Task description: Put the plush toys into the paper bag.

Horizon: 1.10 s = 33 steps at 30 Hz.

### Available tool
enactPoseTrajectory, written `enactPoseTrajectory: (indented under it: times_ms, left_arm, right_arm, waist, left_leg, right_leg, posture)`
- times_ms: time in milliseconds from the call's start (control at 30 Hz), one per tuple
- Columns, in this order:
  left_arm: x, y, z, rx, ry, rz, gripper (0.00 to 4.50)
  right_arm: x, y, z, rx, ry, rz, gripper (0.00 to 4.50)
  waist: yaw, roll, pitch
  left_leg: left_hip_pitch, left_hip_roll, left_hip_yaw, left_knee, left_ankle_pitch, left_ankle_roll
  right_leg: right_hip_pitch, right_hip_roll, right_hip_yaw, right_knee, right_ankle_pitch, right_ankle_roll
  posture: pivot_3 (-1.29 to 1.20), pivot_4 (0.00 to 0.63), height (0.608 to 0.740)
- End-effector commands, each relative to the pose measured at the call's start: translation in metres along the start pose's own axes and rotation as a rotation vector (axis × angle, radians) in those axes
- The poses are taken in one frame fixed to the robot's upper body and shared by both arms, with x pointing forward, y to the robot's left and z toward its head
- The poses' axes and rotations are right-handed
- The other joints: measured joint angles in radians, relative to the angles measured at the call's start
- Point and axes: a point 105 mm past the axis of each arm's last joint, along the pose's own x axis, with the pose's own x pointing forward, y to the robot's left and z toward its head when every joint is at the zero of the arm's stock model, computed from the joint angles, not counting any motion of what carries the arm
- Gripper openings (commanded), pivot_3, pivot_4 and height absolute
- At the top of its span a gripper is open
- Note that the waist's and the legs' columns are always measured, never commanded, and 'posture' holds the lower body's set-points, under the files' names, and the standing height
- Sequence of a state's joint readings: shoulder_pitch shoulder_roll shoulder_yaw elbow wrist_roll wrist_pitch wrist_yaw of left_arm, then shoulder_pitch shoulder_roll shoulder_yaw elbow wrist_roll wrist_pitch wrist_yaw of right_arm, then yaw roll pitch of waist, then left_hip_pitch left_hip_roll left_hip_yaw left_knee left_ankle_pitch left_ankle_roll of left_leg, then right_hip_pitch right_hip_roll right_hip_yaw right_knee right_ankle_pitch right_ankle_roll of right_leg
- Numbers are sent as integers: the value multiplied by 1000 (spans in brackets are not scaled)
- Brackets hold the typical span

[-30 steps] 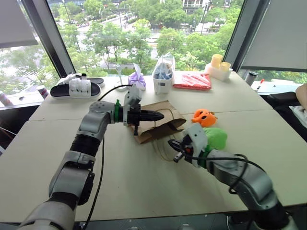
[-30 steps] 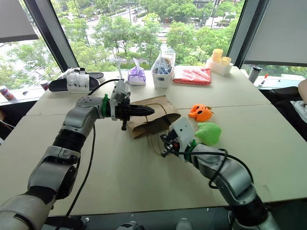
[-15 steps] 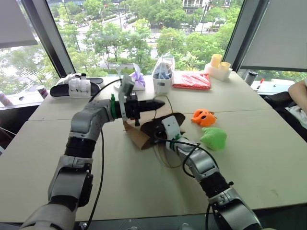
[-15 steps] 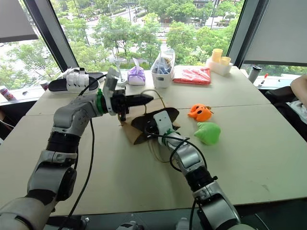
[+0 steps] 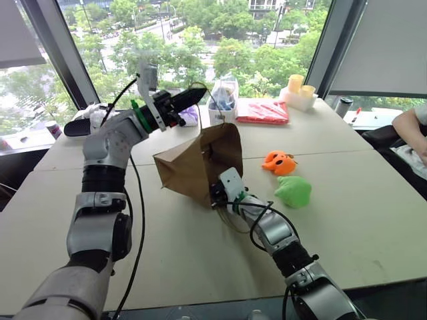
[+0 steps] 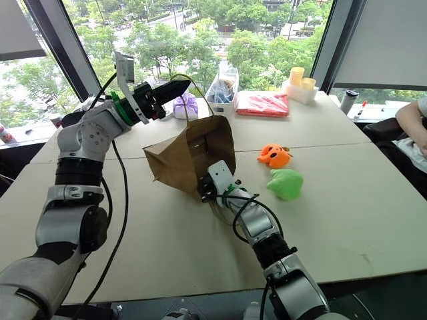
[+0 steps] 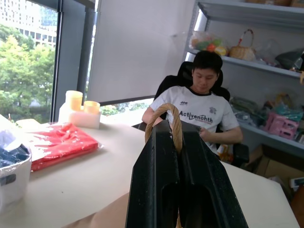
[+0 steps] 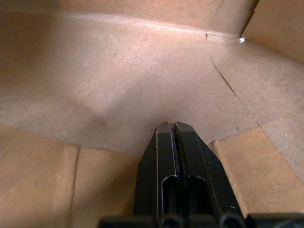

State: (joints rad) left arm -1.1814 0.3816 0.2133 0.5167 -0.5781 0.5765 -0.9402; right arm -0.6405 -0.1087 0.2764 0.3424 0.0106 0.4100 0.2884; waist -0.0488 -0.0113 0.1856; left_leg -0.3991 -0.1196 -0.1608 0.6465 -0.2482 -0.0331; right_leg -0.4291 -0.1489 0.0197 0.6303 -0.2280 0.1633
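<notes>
The brown paper bag [image 5: 190, 167] hangs tilted from one handle [image 7: 176, 127], its lower side still on the table and its mouth open toward the toys. My left gripper [image 5: 195, 94] is raised above it, shut on that handle loop. My right gripper [image 5: 214, 194] reaches into the bag's mouth, and its fingers [image 8: 172, 137] are shut with nothing between them, against the inner paper. To the right of the bag on the table lie the orange plush toy [image 5: 280, 161] and the green plush toy [image 5: 293, 191], both free.
Along the far table edge stand a white basket with blue contents [image 5: 225, 107], a purple bundle [image 5: 191, 115], a red packet [image 5: 264, 112], yellow cups [image 5: 297, 89] and sandals [image 5: 83, 123]. A person [image 7: 204, 102] sits at the table's right end.
My left gripper has risen with the handle and pulled the flat bag up into an open, tilted stand. My right gripper has moved left from near the green toy into the bag's mouth.
</notes>
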Motion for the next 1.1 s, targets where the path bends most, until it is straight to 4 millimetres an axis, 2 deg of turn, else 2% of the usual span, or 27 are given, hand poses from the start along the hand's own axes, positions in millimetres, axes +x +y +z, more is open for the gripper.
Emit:
enactPoseTrajectory:
  times_ms: [33,100,200,300,433,533,600,667,767,867,967,1100]
  left_arm:
    - [1,-21,9,17,-16,-97,8]
    - [-4,-41,-17,-13,66,-193,8]
    - [-10,-57,-40,-15,119,-243,8]
    - [-15,-66,-55,-16,146,-266,8]
    - [-18,-71,-61,-27,156,-278,8]
    - [-19,-71,-60,-30,157,-281,0]
    - [-20,-72,-59,-32,155,-284,0]
    - [-22,-73,-58,-36,155,-293,0]
    - [-23,-75,-58,-35,159,-297,0]
    - [-23,-75,-59,-32,159,-295,0]
    - [-22,-74,-59,-22,156,-288,0]
    - [-22,-74,-57,-10,151,-281,0]
  right_arm:
    - [-8,5,-5,18,12,21,0]
    - [-24,5,16,7,-54,52,0]
    - [-53,3,45,6,-129,71,0]
    - [-79,-3,63,30,-157,59,0]
    - [-116,-14,83,23,-174,45,0]
    - [-144,-37,87,8,-153,-14,887]
    - [-159,-54,82,1,-110,-62,1830]
    - [-170,-81,73,2,-58,-167,2872]
    - [-174,-107,55,8,15,-272,4373]
    - [-170,-117,34,57,74,-287,4450]
    - [-159,-125,5,64,159,-296,4450]
    - [-146,-138,-20,47,231,-315,4450]
  waist:
    - [1,0,0]
    - [1,1,0]
    - [3,1,0]
    - [6,1,0]
    - [11,1,0]
    - [16,1,0]
    - [28,1,0]
    - [34,1,0]
    - [36,0,0]
    - [35,0,0]
    - [34,0,0]
    - [34,0,0]
  left_leg:
    - [0,0,0,0,0,0]
    - [0,0,0,0,0,0]
    - [-1,1,0,0,0,0]
    - [-5,1,0,2,0,-1]
    - [-5,1,0,2,-1,2]
    - [-4,1,0,2,-2,4]
    - [-4,0,0,2,-2,4]
    - [-4,-1,1,2,-2,4]
    - [-4,-1,2,2,-3,4]
    - [-4,0,3,2,-3,5]
    - [-3,0,4,2,-2,4]
    - [-3,0,5,2,-2,4]
  right_leg:
    - [0,0,0,0,0,0]
    - [0,0,0,0,0,0]
    - [-1,-1,1,0,0,0]
    - [-4,-1,1,1,0,0]
    - [-4,0,0,1,0,0]
    - [-3,0,0,0,0,0]
    - [-3,-1,0,0,0,0]
    - [-2,-1,0,-1,0,0]
    - [-2,-1,0,-1,0,0]
    - [-2,-1,1,-1,0,0]
    - [-2,-1,1,-1,0,0]
    - [-2,-1,1,-1,0,0]
  posture:
    - [0,150,740]
    - [0,150,740]
    - [0,150,740]
    - [0,150,740]
    - [0,150,740]
    - [0,150,740]
    - [0,150,740]
    - [0,150,740]
    - [0,150,740]
    - [0,150,740]
    - [0,150,740]
    - [0,150,740]
